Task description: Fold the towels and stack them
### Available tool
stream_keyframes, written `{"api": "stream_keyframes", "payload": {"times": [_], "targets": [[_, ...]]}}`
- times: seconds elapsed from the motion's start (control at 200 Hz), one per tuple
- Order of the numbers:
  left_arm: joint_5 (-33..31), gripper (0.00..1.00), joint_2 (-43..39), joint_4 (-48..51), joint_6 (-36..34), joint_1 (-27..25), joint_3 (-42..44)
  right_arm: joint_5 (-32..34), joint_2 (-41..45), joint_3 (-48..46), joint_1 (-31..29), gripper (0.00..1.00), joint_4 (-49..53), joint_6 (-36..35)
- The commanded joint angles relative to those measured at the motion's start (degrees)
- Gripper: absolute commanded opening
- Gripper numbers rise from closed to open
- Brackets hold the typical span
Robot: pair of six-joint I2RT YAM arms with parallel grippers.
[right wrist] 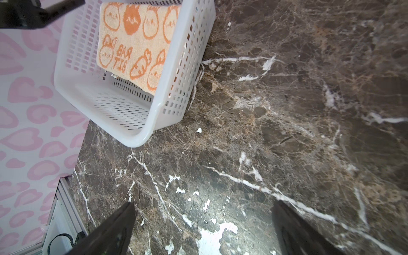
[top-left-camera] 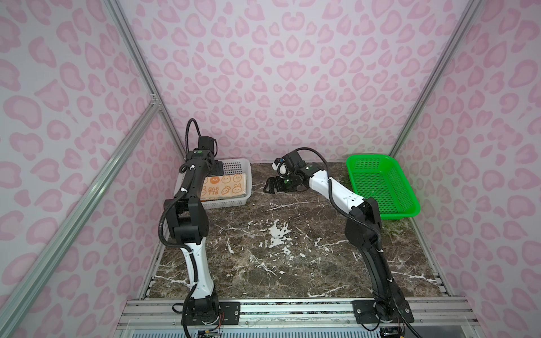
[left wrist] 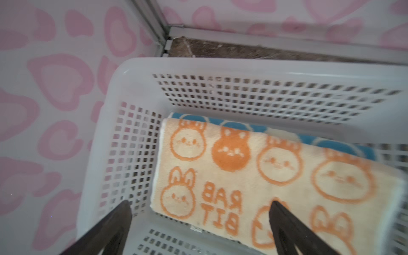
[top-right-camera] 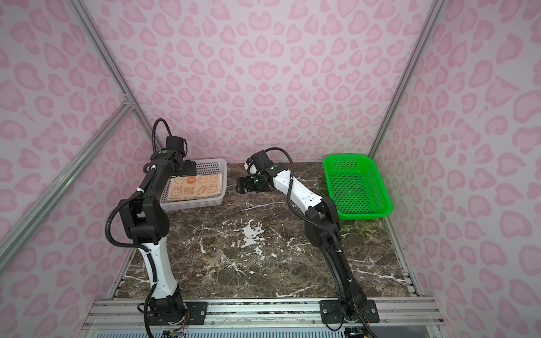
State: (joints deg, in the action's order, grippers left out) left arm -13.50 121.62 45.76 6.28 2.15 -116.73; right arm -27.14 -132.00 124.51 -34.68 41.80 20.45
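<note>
Teal towel [left wrist: 344, 145] under cream towel [left wrist: 254, 176], L-wrist view only.

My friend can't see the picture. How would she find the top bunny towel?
Look at the dark marble table and find the white basket at its far left corner. Folded towels lie stacked inside it. The cream towel is the top one, with orange bunny outlines and the letters RAB BIT, while the teal towel only peeks out beneath it.
</note>
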Motion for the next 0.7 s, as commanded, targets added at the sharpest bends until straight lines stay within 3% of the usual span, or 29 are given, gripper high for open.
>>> {"api": "stream_keyframes", "payload": {"times": [0.0, 0.405, 0.7], "targets": [[15.2, 0.98, -1.1, -6.2, 5.6, -1.5, 3.9, -0.3, 2.4, -3.2, 0.8, 0.98, -2.3, 0.4], [18.4, 0.98, 7.3, -5.4, 11.3, -3.6, 6.5, 0.9, 13.6, -19.3, 5.5, 0.98, -6.5, -0.3], [15.2, 0.98, 1.0, -5.4, 8.2, -4.0, 6.3, 6.0, 21.8, -24.7, 10.1, 0.98, -3.7, -2.5]]}}
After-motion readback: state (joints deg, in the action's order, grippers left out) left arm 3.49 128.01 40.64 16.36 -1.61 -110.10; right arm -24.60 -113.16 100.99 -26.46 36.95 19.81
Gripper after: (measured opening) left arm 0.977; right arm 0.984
